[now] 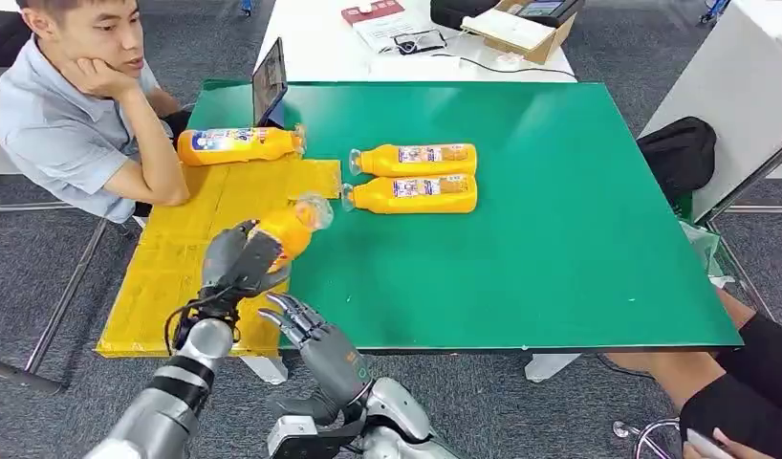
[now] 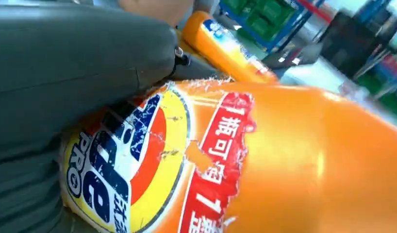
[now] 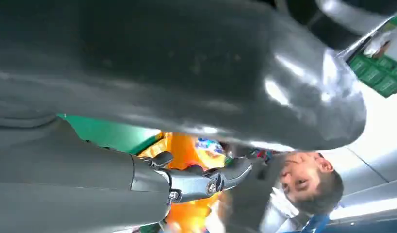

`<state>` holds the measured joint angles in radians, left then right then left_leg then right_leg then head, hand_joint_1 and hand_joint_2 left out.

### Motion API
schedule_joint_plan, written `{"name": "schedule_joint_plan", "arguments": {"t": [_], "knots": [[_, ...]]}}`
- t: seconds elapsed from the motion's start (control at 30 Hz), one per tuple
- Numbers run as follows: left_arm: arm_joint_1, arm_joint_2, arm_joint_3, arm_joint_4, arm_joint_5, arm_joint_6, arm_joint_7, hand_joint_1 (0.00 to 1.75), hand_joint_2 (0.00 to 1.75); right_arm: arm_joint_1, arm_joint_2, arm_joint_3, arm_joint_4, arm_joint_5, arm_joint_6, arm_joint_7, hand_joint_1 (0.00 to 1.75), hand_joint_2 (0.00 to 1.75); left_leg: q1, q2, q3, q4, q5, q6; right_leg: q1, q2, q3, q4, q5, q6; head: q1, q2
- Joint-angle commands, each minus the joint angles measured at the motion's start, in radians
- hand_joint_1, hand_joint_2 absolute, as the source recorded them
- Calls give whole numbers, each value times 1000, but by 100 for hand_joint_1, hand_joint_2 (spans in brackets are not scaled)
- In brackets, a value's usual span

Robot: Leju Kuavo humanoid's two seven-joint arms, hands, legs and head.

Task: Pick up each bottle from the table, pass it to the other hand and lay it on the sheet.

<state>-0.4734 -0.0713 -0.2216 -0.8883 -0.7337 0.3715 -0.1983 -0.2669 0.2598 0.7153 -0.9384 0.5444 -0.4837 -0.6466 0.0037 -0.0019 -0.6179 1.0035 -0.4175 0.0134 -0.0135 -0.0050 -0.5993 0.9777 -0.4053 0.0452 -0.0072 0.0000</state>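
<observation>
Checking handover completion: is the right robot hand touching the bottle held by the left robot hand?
Apart. The head view shows the right robot hand open below the held bottle, green table between them; the left robot hand grips it.

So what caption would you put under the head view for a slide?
Robot's left hand holds an orange plastic bottle over the yellow sheet, right hand open beside it; two more wait on the green table.

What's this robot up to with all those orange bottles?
It is moving bottles from the green table onto the yellow sheet. Its left hand grips one orange bottle above the sheet's edge, while its right hand hangs open just below it. One bottle already lies on the sheet; two more wait on the table. A seated person watches.
</observation>
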Motion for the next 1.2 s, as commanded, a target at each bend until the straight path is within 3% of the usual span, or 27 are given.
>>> {"name": "schedule_joint_plan", "arguments": {"t": [0.03,0.17,0.27,0.33,0.37,0.5,0.6,0.77,0.8,0.83,0.9,0.97,1.0,1.03,1.2], "knots": [[-208,67,-37,355,-100,-81,72,168,175,-6,-25,-12,-18,11,25,-4,0,0,1,-2,3,0,0,-1,1,-2,3,0,-1,-1,0,0],[-224,67,-40,391,-131,-100,99,161,175,-5,-25,-14,-13,10,28,-6,0,0,0,1,4,-1,-1,-1,0,1,5,-1,-1,-1,0,0],[-251,76,-60,447,-206,-134,146,141,175,-6,-24,-21,-10,8,34,-10,0,0,0,0,5,-1,-1,-1,1,0,5,0,-1,-2,0,0],[-257,76,-64,465,-221,-163,146,30,175,-7,-24,-24,-8,7,39,-11,0,0,1,1,6,0,-1,-2,1,1,6,0,-1,-2,0,0],[-257,76,-65,473,-226,-185,140,0,175,-10,-25,-27,-2,6,43,-13,0,0,0,1,5,-1,-1,-1,1,1,5,0,-1,-2,0,0],[-253,75,-56,467,-214,-275,85,0,175,-18,-22,-34,22,-6,45,-31,0,0,0,2,8,-2,-1,-1,0,2,6,0,-1,-2,0,0],[-253,84,-117,444,-266,-316,57,0,175,-22,-21,-44,38,-11,44,-43,0,0,1,3,7,-1,-1,-1,1,2,6,1,-1,-2,0,0],[-213,61,-74,358,-174,-351,-20,0,175,-23,-22,-53,46,-13,41,-52,0,0,0,1,5,-1,0,-1,0,1,5,1,0,-1,0,0],[-176,37,12,296,-33,-392,-114,0,175,-27,-24,-43,46,-20,38,-52,0,0,0,1,7,-1,-1,-1,0,1,6,1,-1,-1,0,0],[-174,35,11,295,-33,-392,-114,0,175,-27,-24,-43,46,-20,39,-52,0,0,0,1,7,-1,-1,-1,0,1,6,0,-1,-1,0,0],[-97,-2,116,149,228,-511,-191,0,175,-43,-28,-7,64,-49,20,-52,0,0,0,1,7,-1,-1,-1,0,0,7,0,-1,-1,0,0],[-69,-11,132,91,307,-544,-193,0,175,-49,-29,7,71,-62,10,-52,0,0,-1,0,7,-1,-1,-1,0,0,7,0,-1,-1,0,0],[-36,-47,202,24,495,-608,-210,0,175,-54,-32,20,80,-74,-4,-52,0,0,0,1,5,0,-1,-1,0,1,5,0,-1,-1,0,0],[-28,-45,193,6,504,-608,-201,0,175,-55,-33,24,81,-78,-7,-52,0,0,0,1,6,0,-1,-1,0,1,6,0,-1,-1,0,0],[75,-112,266,-242,1045,-701,-148,0,175,-48,-65,77,28,-124,-36,-52,0,0,0,1,6,0,-2,-1,0,2,5,1,-2,-2,0,0]]}}
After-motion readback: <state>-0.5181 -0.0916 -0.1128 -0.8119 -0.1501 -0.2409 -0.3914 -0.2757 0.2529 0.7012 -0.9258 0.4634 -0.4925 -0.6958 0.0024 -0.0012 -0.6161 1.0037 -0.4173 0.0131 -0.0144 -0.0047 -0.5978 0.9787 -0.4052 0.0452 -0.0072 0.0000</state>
